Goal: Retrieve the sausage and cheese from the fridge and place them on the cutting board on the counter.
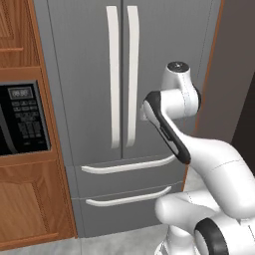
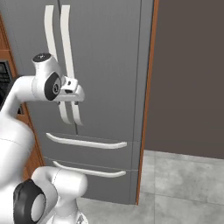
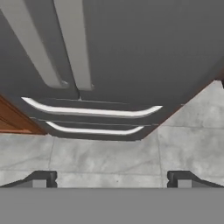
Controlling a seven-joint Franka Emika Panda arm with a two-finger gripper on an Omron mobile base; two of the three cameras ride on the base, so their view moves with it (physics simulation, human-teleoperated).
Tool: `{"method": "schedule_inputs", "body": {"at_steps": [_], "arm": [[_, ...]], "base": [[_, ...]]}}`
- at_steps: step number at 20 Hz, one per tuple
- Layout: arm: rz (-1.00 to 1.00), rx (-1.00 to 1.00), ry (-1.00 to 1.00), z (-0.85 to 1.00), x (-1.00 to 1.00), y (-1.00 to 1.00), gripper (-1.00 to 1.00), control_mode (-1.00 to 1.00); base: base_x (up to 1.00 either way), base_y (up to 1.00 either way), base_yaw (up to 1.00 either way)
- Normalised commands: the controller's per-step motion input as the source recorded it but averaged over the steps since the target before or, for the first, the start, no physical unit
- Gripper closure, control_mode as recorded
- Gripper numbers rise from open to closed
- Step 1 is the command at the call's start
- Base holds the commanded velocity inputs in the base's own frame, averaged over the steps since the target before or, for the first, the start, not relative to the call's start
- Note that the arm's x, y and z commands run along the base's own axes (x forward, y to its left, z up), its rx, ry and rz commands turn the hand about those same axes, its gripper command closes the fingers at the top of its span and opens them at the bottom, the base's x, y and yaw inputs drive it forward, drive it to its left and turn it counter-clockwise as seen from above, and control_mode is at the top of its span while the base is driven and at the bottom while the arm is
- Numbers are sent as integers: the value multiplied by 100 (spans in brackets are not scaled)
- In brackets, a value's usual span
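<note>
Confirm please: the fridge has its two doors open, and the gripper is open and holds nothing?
Not quite. The fridge has both doors shut, as the left base view shows. The rest stands: the gripper is open and holds nothing.

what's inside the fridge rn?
Cannot tell: both fridge doors are shut, so shelves and contents are covered. Visible: two long white handles and two closed drawers below. The hand is open, holding nothing.

The grey French-door fridge (image 1: 89, 74) is seen upright, both doors and both white-barred drawers closed.
</note>
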Motion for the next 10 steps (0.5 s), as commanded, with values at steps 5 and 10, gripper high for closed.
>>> {"method": "schedule_inputs", "body": {"at_steps": [5,10], "arm": [[0,7,-7,17,37,34,-100,-100],[0,15,-11,26,26,29,-100,-100]], "base": [[0,0,0],[0,0,0]]}}
